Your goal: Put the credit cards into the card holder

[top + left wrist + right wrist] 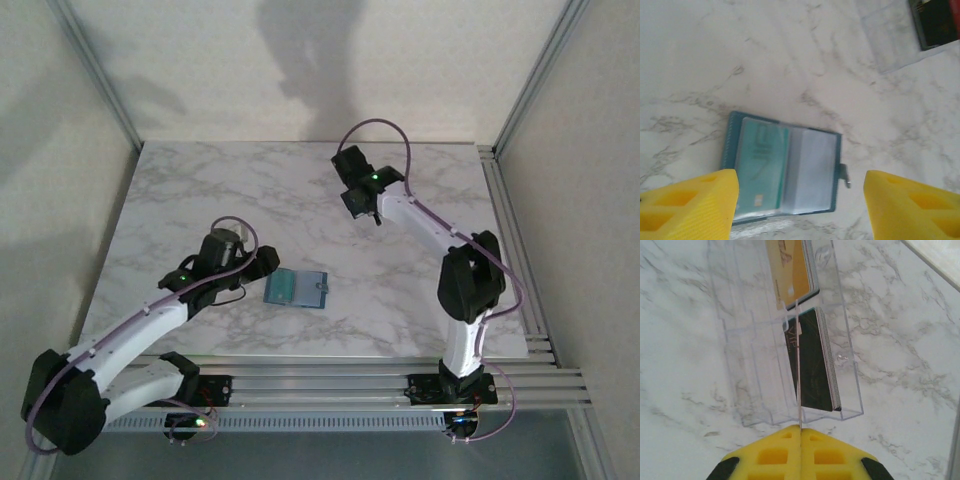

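The left arm (130, 330) and right arm (425, 222) are white with black joints, and a thin purple cable (378, 122) runs along each. A small green light (374, 179) glows near each wrist. The fingers (690, 207) are bright yellow with blocky hollows.

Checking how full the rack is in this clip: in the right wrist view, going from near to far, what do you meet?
right gripper, shut on a thin card seen edge-on → card holder, near wall → stack of black cards → gold card in the far compartment.
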Tool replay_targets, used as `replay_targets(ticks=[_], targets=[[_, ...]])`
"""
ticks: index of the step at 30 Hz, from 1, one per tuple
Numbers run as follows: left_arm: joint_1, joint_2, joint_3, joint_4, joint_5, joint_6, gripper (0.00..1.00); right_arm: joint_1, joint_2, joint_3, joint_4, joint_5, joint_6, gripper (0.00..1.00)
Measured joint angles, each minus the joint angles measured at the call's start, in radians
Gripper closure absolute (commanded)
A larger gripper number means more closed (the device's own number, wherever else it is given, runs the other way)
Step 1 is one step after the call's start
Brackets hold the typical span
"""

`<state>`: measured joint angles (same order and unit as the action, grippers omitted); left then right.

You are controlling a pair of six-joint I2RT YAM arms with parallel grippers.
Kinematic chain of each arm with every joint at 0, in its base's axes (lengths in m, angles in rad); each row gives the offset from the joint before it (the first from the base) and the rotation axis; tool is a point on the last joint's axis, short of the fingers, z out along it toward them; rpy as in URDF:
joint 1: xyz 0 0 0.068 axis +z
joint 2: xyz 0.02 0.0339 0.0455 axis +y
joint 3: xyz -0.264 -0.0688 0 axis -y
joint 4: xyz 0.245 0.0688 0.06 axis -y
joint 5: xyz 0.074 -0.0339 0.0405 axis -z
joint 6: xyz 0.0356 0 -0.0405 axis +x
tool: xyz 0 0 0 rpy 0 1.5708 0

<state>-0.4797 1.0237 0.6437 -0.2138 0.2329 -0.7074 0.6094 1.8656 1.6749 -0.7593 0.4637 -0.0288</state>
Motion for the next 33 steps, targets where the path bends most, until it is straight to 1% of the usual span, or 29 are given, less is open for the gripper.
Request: replay_targets(ticks=[5, 9, 11, 12, 14, 17, 20, 23, 26, 29, 33], targets=[[0.004, -0.073, -0.001, 0.106, 0.106, -0.031, 0.33, 0.000, -0.174, -0.145, 0.056, -0.162, 0.058, 1.00], [0.004, -0.073, -0.008, 0.290, 0.244, -0.081, 0.34, 0.000, -0.334, -0.258, 0.124, -0.319, 0.127, 1.00], [0.005, -0.045, -0.009, 0.387, 0.307, -0.111, 0.37, 0.000, -0.409, -0.308, 0.165, -0.390, 0.172, 1.00], [0.005, -0.025, -0.009, 0.436, 0.337, -0.127, 0.40, 0.000, -0.452, -0.339, 0.194, -0.429, 0.201, 1.00], [0.005, 0.015, -0.009, 0.525, 0.393, -0.157, 0.42, 0.000, -0.529, -0.398, 0.248, -0.496, 0.272, 1.00], [0.005, 0.068, -0.008, 0.642, 0.464, -0.197, 0.44, 0.000, -0.644, -0.501, 0.361, -0.614, 0.407, 1.00], [0.005, 0.104, 0.010, 0.722, 0.515, -0.228, 0.45, 0.000, -0.732, -0.604, 0.506, -0.704, 0.552, 1.00], [0.005, 0.121, 0.029, 0.802, 0.554, -0.254, 0.47, 0.000, -0.770, -0.682, 0.644, -0.780, 0.684, 1.00], [0.005, 0.127, 0.036, 0.874, 0.586, -0.272, 0.48, 0.000, -0.769, -0.711, 0.738, -0.840, 0.774, 1.00], [0.005, 0.134, 0.036, 0.923, 0.610, -0.289, 0.48, 0.000, -0.768, -0.736, 0.834, -0.895, 0.843, 1.00], [0.008, 0.146, 0.036, 0.938, 0.614, -0.300, 0.48, 0.000, -0.760, -0.760, 0.934, -0.960, 0.911, 1.00]])
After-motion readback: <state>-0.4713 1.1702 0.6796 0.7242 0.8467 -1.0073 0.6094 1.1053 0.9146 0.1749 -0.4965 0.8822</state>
